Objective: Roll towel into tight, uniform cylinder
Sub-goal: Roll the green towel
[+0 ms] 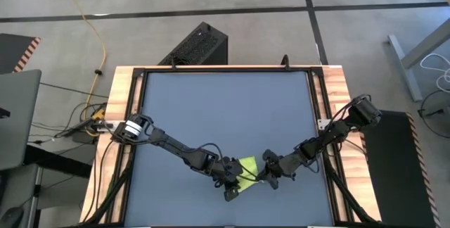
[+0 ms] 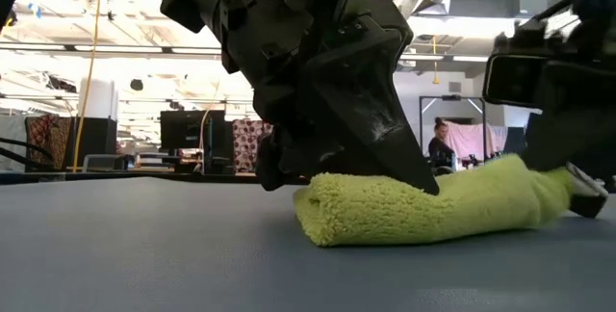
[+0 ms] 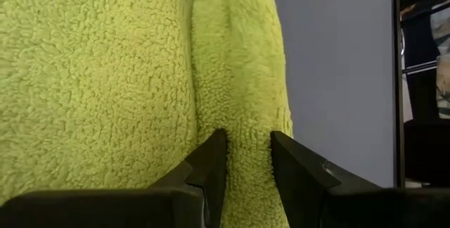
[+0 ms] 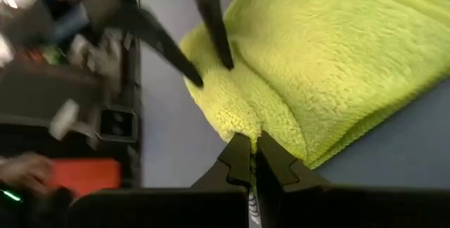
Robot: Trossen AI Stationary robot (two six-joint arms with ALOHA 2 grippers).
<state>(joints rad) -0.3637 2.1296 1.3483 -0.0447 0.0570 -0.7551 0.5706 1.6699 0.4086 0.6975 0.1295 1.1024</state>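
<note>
The lime towel (image 1: 247, 169) lies bunched, partly folded over itself, on the dark blue-grey mat (image 1: 225, 108) near the table's near edge. In the low view the towel (image 2: 404, 211) rests on the mat with a rounded fold at its left end. My left gripper (image 1: 236, 179) is at the towel's left side and is shut on a ridge of it (image 3: 247, 140). My right gripper (image 1: 262, 176) is at the towel's right side and is shut on its edge (image 4: 252, 140). My left gripper pinches a raised ridge of the towel (image 3: 246, 115) between its two fingers. The fingers (image 3: 211, 157) slant down from the table's left and lie along the ridge. The towel rests on the mat. My right gripper pinches the towel's folded edge (image 4: 261, 119) between its two fingers, several layers by the look of it. The fingers (image 4: 235, 156) slant down from the table's right. That end (image 2: 553, 189) is raised a little; the rest lies on the mat.
The mat covers most of the wooden-framed table (image 1: 123, 101), with free room toward the far edge. A black box (image 1: 200, 45) stands on the floor beyond the table. A person (image 2: 441, 143) shows far off in the room.
</note>
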